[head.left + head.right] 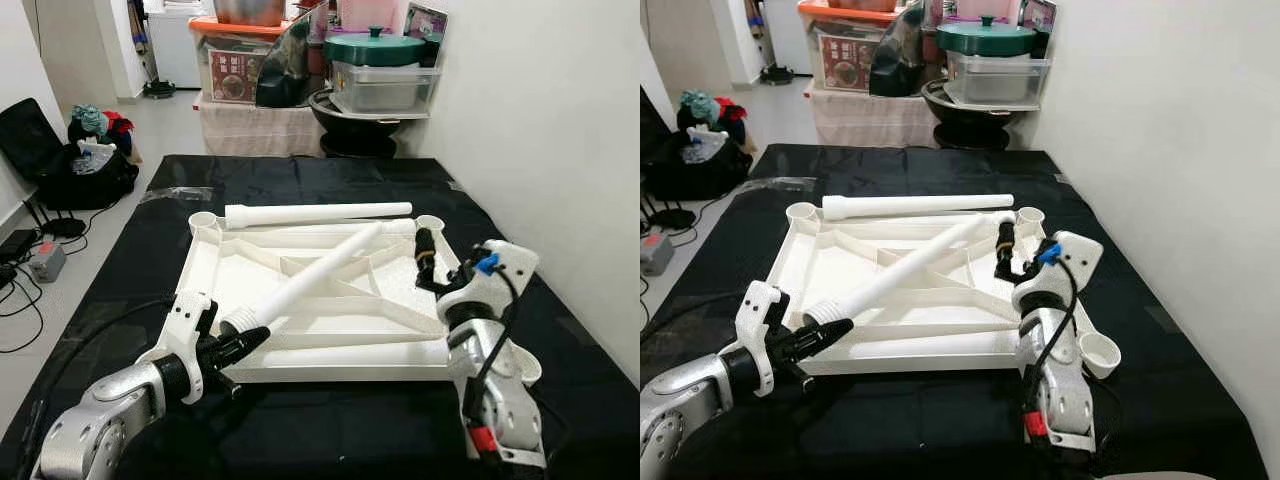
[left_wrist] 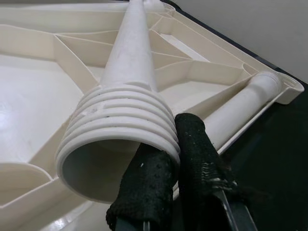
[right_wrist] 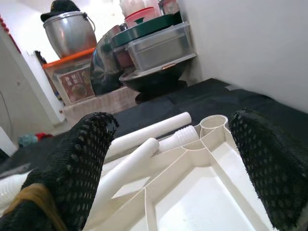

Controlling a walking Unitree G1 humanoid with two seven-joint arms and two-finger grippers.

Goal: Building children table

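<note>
The left gripper (image 1: 238, 345) grasps the threaded end of a white table leg (image 1: 318, 273), which lies diagonally across the upturned tabletop (image 1: 215, 262). The right gripper (image 1: 425, 262) hovers with fingers spread above the tabletop's far right corner.

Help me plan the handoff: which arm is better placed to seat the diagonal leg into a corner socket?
Left. Its end effector already grips the diagonal leg at its threaded end. The right end effector is open and empty beside the tabletop.
</note>
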